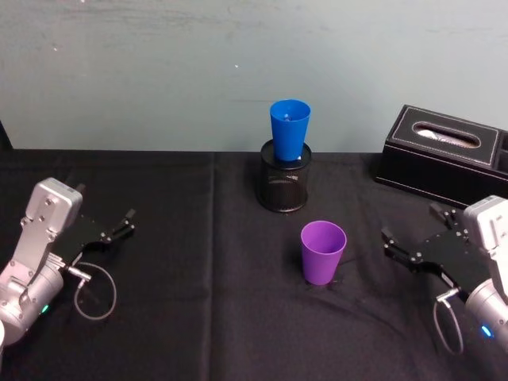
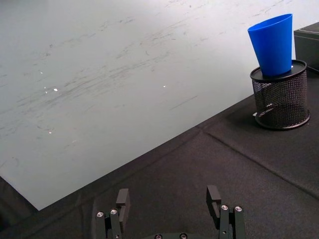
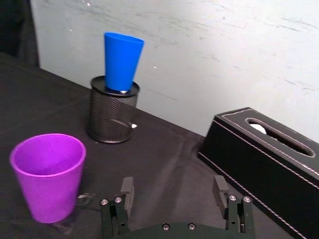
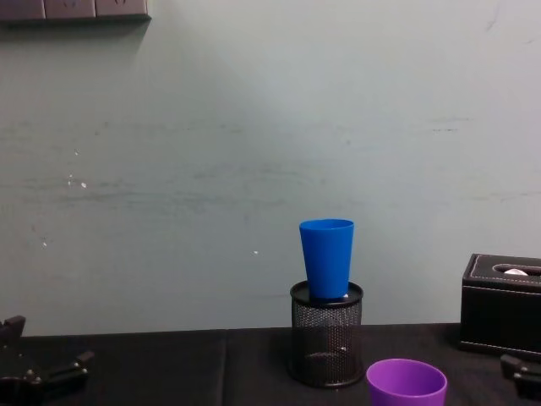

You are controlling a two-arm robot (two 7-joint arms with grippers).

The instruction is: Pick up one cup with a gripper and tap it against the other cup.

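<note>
Head view: left tool point(image 1: 123, 225) and right tool point(image 1: 411, 224), both spread apart, flank the purple cup point(image 1: 323, 254).

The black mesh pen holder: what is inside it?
The blue cup stands upright on top of the upturned pen holder, all of it above the holder. Its base rests on the holder's closed top; anything inside cannot be made out.

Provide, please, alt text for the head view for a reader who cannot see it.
A purple cup stands upright on a black table between the open left hand and open right hand, untouched. Behind it a blue cup sits upright on top of a black mesh holder; a black tissue box lies far right.
</note>
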